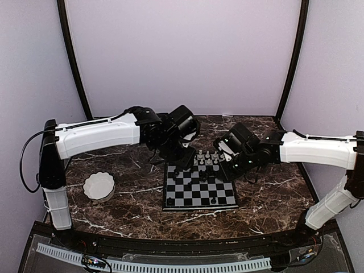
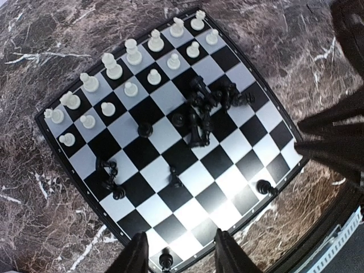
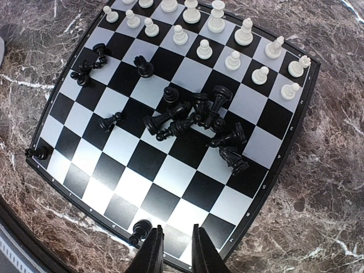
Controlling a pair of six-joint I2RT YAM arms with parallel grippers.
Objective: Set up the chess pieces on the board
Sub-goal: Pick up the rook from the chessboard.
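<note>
Both arms lean in over the board (image 1: 196,196), which sits in the middle of the table (image 1: 267,199). A bowl (image 1: 99,186) is well off to its left. The white pieces (image 2: 122,71) stand upright in two neat rows along the board's far edge. Most of the black ones lie tumbled together in a black heap (image 3: 199,116) near the middle. A few stray black pieces (image 2: 109,177) are tipped over towards the left side.

The left gripper (image 2: 179,242) has its fingers spread wide and holds nothing. From its wrist camera, a corner piece (image 2: 165,260), black, sits at the board's near left corner. It shows in the gap between the two fingers, closer to the one on the left of that view. Neither finger seems to touch it, and I cannot tell how far above it the gripper hangs.

The right gripper (image 3: 176,230) is over the near edge, right of centre. Its fingers are drawn close with only a narrow slit between them, and bare board shows through the slit. An edge piece (image 3: 139,230), also black, stands on the near rim just beside the finger on the left of that view, outside the slit.
</note>
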